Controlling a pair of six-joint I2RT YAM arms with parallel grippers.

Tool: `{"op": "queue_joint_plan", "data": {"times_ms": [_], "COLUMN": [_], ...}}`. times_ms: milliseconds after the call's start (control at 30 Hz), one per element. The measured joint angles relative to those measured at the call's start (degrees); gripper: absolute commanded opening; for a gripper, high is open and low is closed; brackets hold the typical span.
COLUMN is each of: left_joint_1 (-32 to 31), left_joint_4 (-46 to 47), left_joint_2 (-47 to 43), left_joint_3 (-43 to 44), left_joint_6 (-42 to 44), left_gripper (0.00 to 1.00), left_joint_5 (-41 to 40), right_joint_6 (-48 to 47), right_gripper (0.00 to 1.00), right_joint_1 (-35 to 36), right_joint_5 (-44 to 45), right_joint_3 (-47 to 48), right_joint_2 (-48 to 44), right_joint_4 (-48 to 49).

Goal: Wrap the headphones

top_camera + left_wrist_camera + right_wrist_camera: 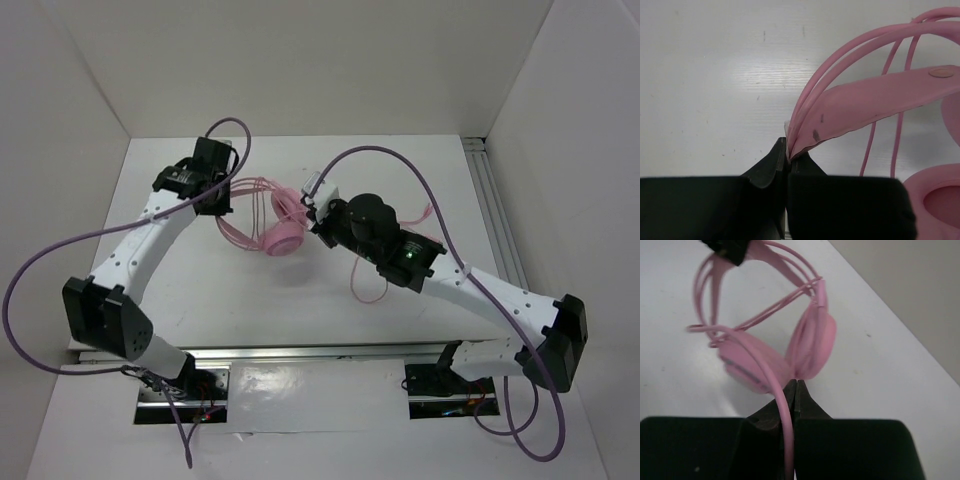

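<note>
The pink headphones [285,238] are held up in the air above the middle of the white table [200,290], their two ear cups [812,342] close together. My left gripper [225,200] is at their left and shut on the thin double headband [875,97], the bands pinched right at my fingertips [789,150]. One ear cup [935,195] shows at the lower right of the left wrist view. My right gripper [312,205] hovers just right of the cups, shut on the thin pink cable [767,372], which runs down between its jaws [796,385]. A loose cable loop [368,290] lies beside the right arm.
Purple arm cables [400,160] arc over the left side [60,250] and above the right arm. An aluminium rail [490,200] runs along the table's right edge. White walls close in the back and both sides.
</note>
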Motion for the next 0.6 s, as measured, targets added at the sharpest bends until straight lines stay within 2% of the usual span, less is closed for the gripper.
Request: {"op": "queue_joint_plan", "data": {"times_ms": [100, 233, 400, 600], "left_joint_1": [-3.1, -7.7, -12.2, -14.9], "left_joint_4": [2.3, 2.6, 4.7, 5.1], "left_joint_2": [-5.7, -8.9, -12.1, -16.7], "left_joint_3": [-5.0, -9.4, -12.7, -12.7], "left_joint_6": [3.3, 6.4, 6.2, 6.0], "left_gripper": [0.0, 0.0, 0.0, 0.0], "left_joint_5": [1.1, 1.6, 1.7, -2.8], "right_joint_6": [-3.2, -6.3, -8.1, -8.5], "right_gripper": [0.0, 0.0, 0.0, 0.0], "right_joint_1": [-1.2, -4.1, -10.1, -13.6], "right_joint_5": [3.5, 6.6, 6.0, 3.1], "right_joint_3": [1.2, 4.2, 9.7, 10.3], "right_joint_2": [0.2, 0.8, 5.7, 9.6], "right_joint_4": [-0.7, -0.4, -0.7, 0.0]}}
